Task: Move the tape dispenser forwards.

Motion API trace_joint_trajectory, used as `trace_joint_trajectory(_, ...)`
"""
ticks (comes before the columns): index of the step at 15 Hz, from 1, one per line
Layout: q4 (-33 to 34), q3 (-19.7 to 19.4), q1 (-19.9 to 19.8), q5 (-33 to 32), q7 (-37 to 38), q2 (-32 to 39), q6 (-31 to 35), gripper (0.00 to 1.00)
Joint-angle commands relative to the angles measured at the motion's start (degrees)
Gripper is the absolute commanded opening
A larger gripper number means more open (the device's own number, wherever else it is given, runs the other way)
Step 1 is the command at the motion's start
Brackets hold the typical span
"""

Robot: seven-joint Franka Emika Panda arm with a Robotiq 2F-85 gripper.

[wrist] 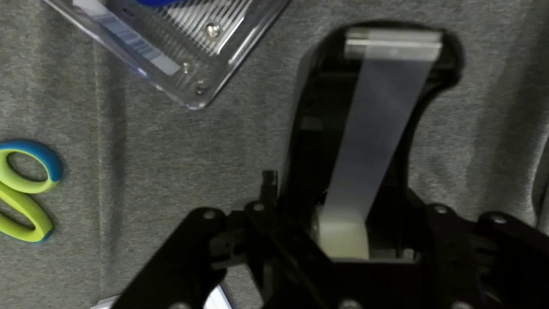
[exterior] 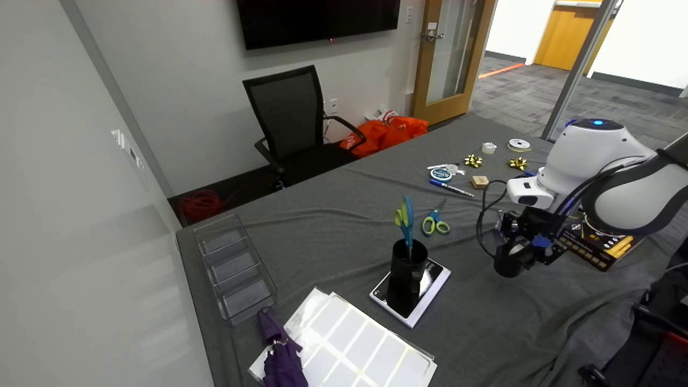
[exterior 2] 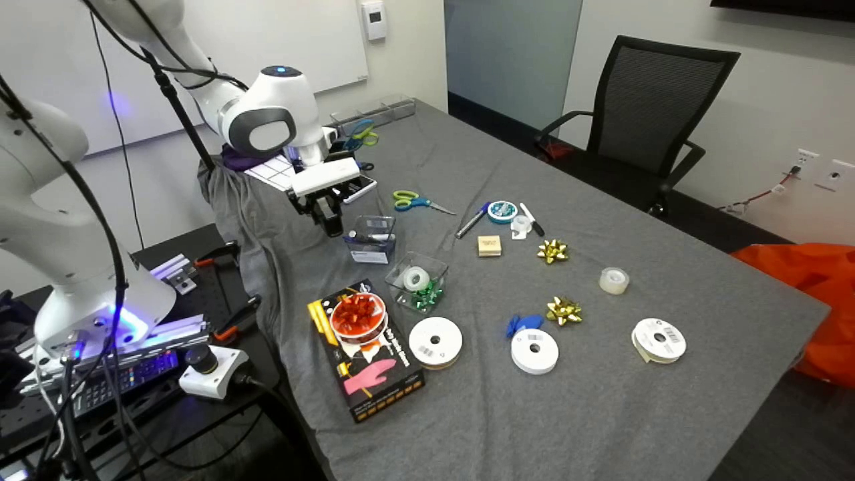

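Observation:
The black tape dispenser (wrist: 373, 128) lies between the two fingers of my gripper (wrist: 343, 193) in the wrist view. Its nose with the metal cutter points to the top, and a strip of tape runs back to the pale roll. Both fingers appear to press against its sides, around the roll end. In an exterior view the rounded end of the dispenser (exterior: 507, 266) shows below my gripper (exterior: 528, 244). It also shows as a dark shape (exterior 2: 331, 224) below the gripper. The fingers hide part of it. It is held clear of the table.
A clear pen holder (exterior 2: 371, 244) stands close beside the dispenser. Green-handled scissors (exterior 2: 411, 201) lie nearby. A black cup (exterior: 409, 260) stands on a book (exterior: 427, 293). A black box (exterior 2: 367, 361) and a clear tray (exterior 2: 419, 284) with tape stand in front.

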Motion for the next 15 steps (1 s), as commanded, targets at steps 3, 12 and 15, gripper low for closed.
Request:
trace_joint_trajectory(3, 5.88, -17.91, 18.88, 2.33, -0.77, 8.79, 6.42, 0.36)
trace_joint_trajectory(12, 10.30, -19.96, 21.94, 4.82, -0.61, 13.18, 7.22, 1.00)
trace_joint_trajectory(15, 8.92, -18.66, 20.55, 4.93, -2.15, 11.28, 7.47, 1.00)
